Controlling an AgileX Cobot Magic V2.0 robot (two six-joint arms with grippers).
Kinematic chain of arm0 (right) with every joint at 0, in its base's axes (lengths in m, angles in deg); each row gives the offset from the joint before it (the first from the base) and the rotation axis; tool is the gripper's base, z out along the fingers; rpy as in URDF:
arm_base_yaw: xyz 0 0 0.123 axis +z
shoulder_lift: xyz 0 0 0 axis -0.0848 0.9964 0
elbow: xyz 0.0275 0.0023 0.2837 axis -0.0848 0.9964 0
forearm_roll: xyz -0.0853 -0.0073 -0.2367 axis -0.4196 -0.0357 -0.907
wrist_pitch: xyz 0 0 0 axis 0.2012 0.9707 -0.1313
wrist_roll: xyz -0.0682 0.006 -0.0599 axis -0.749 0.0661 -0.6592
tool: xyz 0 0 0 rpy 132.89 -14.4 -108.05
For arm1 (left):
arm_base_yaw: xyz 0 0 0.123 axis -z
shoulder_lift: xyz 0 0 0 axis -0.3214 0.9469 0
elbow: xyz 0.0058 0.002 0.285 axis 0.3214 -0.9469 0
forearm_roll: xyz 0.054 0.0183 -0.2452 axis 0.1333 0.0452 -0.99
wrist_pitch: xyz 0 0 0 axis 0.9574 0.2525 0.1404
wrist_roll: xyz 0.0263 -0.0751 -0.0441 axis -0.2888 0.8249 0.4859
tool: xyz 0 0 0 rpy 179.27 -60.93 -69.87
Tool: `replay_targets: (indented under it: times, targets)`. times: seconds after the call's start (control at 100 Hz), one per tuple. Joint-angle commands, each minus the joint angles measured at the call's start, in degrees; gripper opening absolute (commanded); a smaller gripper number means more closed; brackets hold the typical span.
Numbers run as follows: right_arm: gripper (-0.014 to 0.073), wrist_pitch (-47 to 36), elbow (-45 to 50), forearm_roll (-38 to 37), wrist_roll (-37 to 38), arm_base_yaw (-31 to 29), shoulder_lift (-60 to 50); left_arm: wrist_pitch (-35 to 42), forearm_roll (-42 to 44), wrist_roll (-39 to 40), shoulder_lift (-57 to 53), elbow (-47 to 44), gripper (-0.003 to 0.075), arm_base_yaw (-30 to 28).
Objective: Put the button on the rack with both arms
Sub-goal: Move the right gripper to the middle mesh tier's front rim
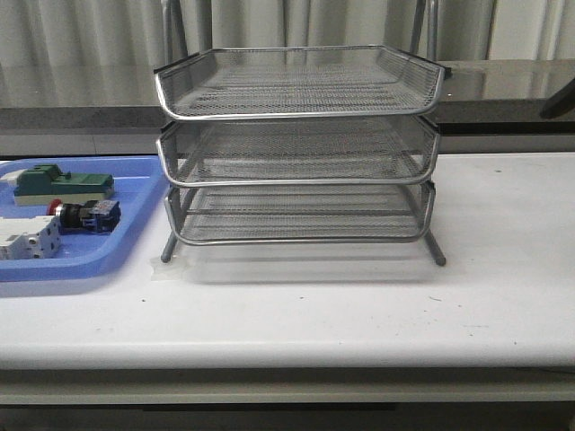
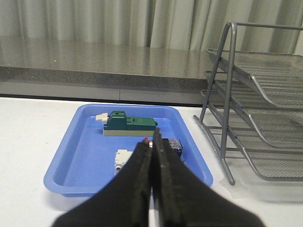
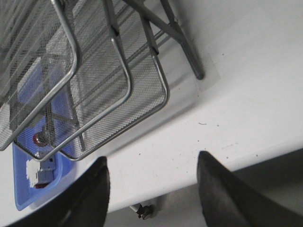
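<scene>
We have the rack [image 1: 299, 148] mid-table [image 1: 503, 269], the tray [image 1: 135, 235] just left of it. In the tray: the green block [image 1: 63, 182] at the back, the button [image 1: 85, 215] in front of it, the white block [image 1: 27, 241] nearest us.

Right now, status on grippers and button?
Left gripper shut, empty. Right gripper open, empty. Button in blue tray, rack empty.

The rack [image 1: 299, 148] fills mid-bench [image 1: 377, 314], its three tiers stacked close with narrow open-fronted gaps. Bare bench lies in front of it and to its right. Left of the rack, the blue tray [image 1: 126, 235] crowds the button [image 1: 83, 215] between a green block [image 1: 63, 182] and white block [image 1: 29, 241].
</scene>
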Motion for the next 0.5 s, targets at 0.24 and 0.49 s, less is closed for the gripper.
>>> replay_targets:
  times: [0.24, 0.49]
  targets:
    - [0.0431, -6.5, -9.9, 2.0, -2.1, 4.8, 12.8, 5.0, -0.4, -0.1, -1.8, -2.5, -0.002, -0.1]
    - [0.0431, -5.6, -16.3, 2.0, -3.2, 5.5, 22.6, 5.0, -0.4, -0.1, -1.8, -2.5, -0.002, -0.1]
